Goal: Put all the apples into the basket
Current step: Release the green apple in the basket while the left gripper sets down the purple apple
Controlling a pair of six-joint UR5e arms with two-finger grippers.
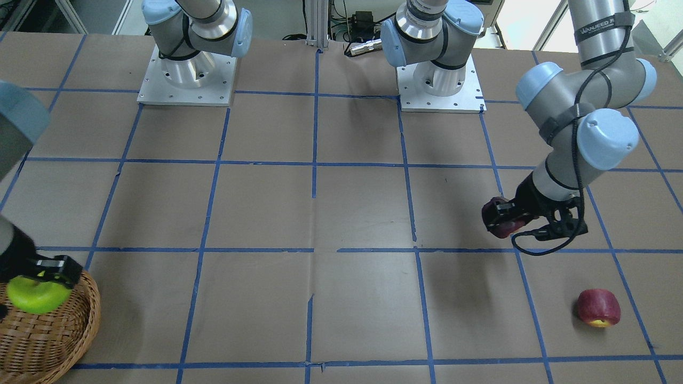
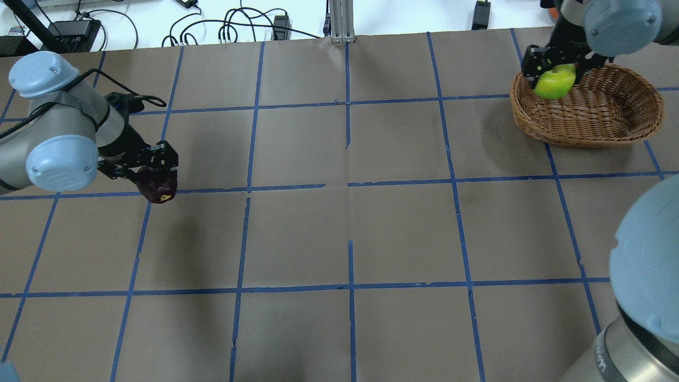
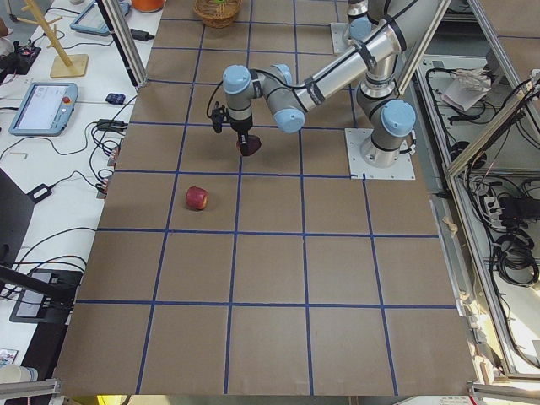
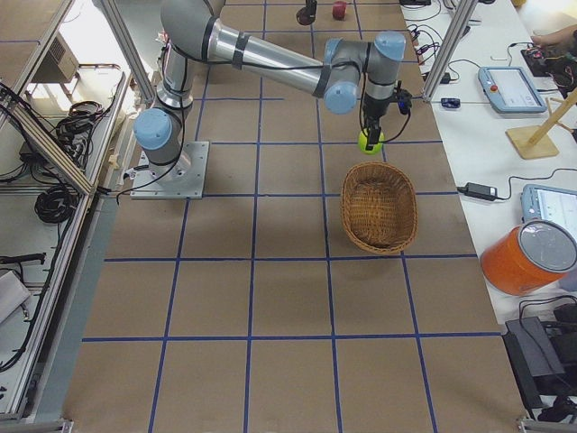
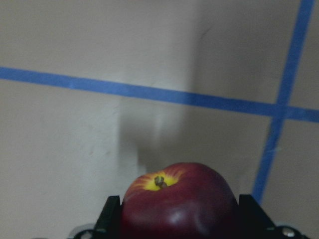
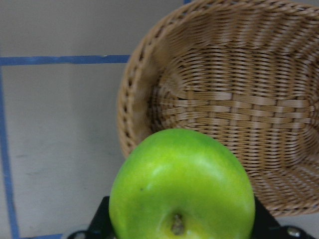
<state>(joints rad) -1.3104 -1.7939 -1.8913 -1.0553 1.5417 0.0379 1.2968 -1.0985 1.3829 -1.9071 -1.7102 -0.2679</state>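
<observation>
apples: none of the three is in the basket yet, as far as the views show. at the lower left of the front view, the green apple (image 1: 36,293) hangs just over the rim of the basket (image 1: 53,341). the right gripper (image 2: 555,71) holds it tight between its fingers. the right wrist view shows the woven bottom of the basket with nothing on it. i think this apple is nearly done. it only needs to go a bit further in and be let go.

at the middle right of the front view, the left gripper (image 1: 504,213) is closed around the dark maroon apple (image 1: 493,229). it holds the apple up off the table (image 1: 341,213), well apart from the basket. this one has the whole table to cross.

at the lower right, the red apple (image 1: 598,308) with a yellow patch lies on the table by itself. no gripper touches it. it needs picking up and then the same long trip.
</observation>
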